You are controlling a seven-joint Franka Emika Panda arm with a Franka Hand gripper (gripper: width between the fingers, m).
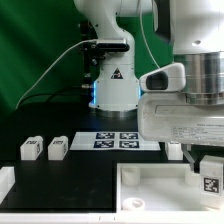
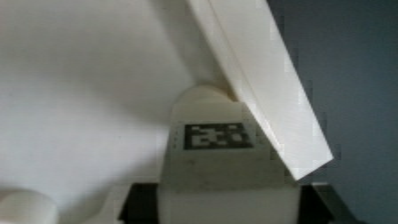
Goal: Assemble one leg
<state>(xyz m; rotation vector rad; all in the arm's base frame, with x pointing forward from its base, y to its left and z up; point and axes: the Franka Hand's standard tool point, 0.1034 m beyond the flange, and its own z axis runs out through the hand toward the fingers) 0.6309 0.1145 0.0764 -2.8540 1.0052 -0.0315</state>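
Observation:
My gripper is at the exterior view's right, low over the wide white tray part, and is shut on a leg whose tag faces the camera. In the wrist view the held leg is a white block with a black-and-white tag, clamped between my two dark fingers. Its far end touches the raised rim of the tray part, with the tray's flat white floor on one side. Two more legs lie side by side at the exterior view's left.
The marker board lies in front of the arm's base. A small white piece shows under the gripper body. A white ledge sits at the left edge. A rounded white bump shows on the tray floor.

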